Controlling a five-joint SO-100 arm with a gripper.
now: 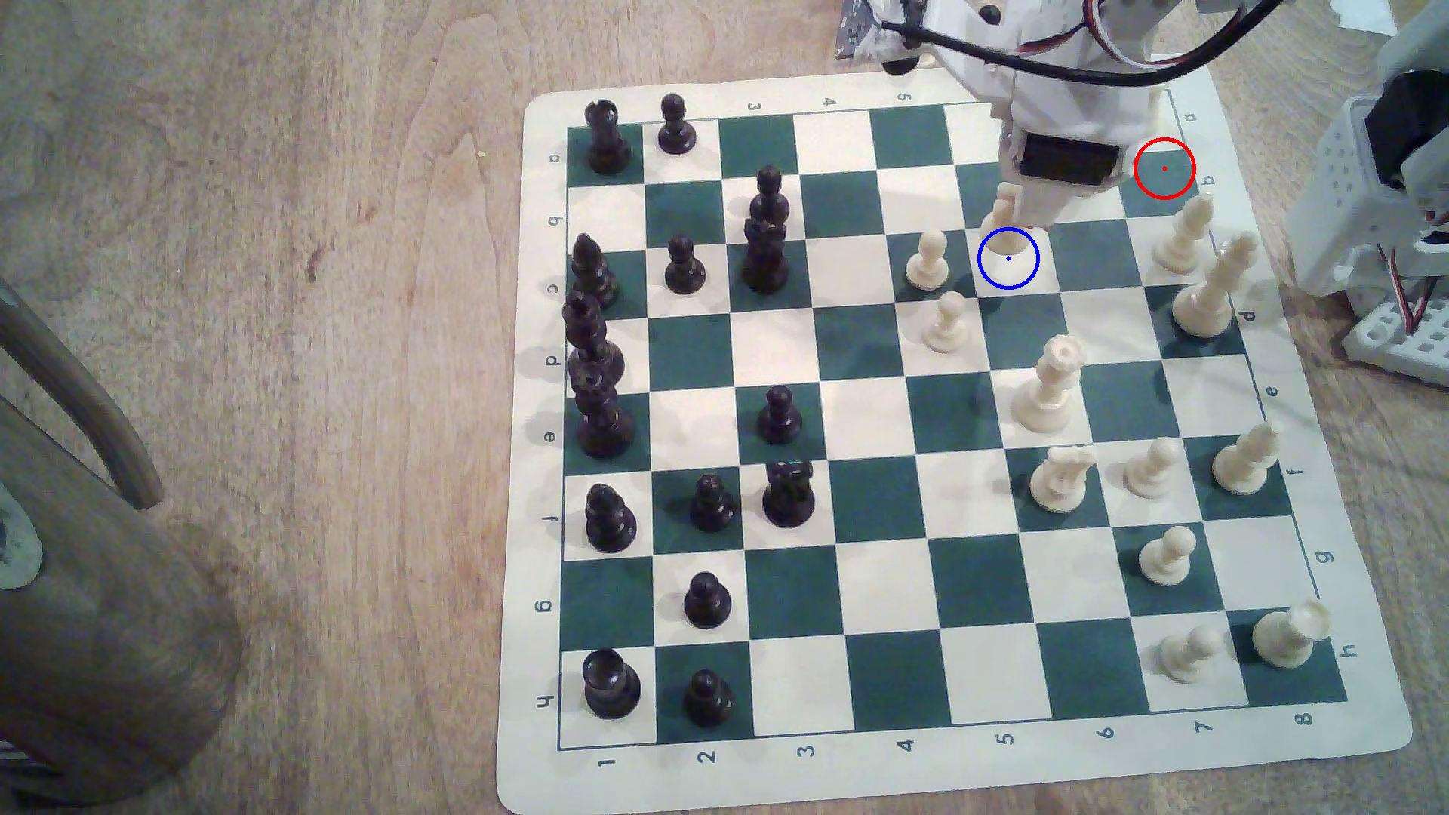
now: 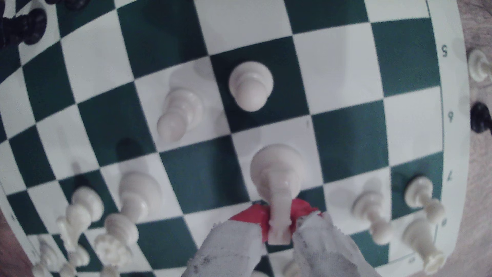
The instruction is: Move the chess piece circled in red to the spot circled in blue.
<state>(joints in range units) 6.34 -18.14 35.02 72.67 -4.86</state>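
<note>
The chess piece (image 1: 1004, 205), a cream knight, is upright in my gripper (image 1: 1019, 210) at the far side of the green-and-cream board (image 1: 533, 501). The gripper is shut on it. In the wrist view the cloth-wrapped fingers (image 2: 234, 239) with red tips pinch the knight's head (image 2: 278, 213), and its round base (image 2: 277, 165) is over a cream square. That square is the spot (image 1: 1008, 258), ringed in blue. I cannot tell if the base touches it. The red-ringed dark square (image 1: 1164, 168) holds no piece.
Two cream pawns (image 1: 927, 261) (image 1: 946, 321) stand close by on the exterior view's left of the spot. More cream pieces crowd the board's right side, black ones its left. The arm's white base (image 1: 1380, 172) is off the board's far right corner. A brown object (image 1: 78, 548) fills the left edge.
</note>
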